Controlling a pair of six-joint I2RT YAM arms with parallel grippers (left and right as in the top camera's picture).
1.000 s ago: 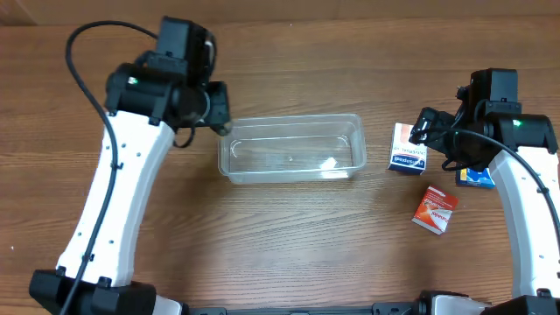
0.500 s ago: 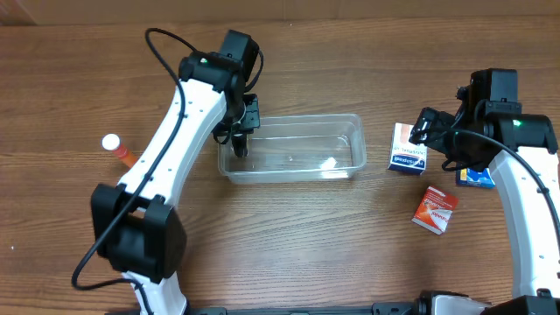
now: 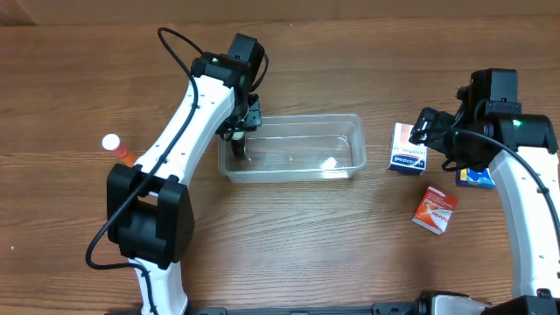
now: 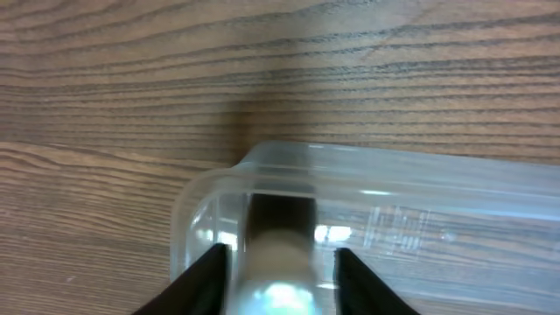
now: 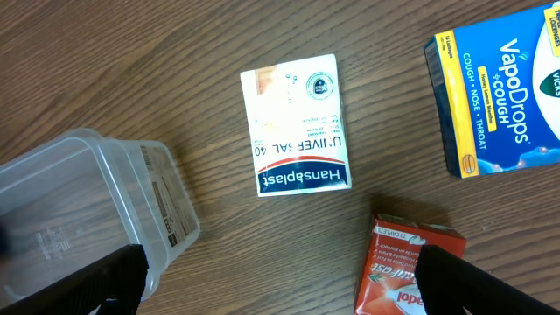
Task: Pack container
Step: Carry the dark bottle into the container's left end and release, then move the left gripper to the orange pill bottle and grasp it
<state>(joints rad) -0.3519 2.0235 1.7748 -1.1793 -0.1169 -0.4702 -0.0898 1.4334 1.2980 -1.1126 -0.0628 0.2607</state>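
The clear plastic container (image 3: 292,176) lies at the table's middle. It also shows in the left wrist view (image 4: 367,166) and the right wrist view (image 5: 83,197). My left gripper (image 3: 241,145) hangs over the container's left end and is opening around a small black bottle with a white cap just inside the corner. My right gripper (image 5: 284,293) is open and empty, hovering right of the container above a white Hansaplast box (image 3: 408,149) (image 5: 296,127).
A blue VapoDrops box (image 3: 475,178) (image 5: 499,87) and a red caplet box (image 3: 436,210) (image 5: 407,271) lie at the right. An orange bottle with a white cap (image 3: 114,147) lies at the far left.
My left arm swung from left of the container to over its left end, uncovering the orange bottle, then shifted slightly. The right arm has not moved.
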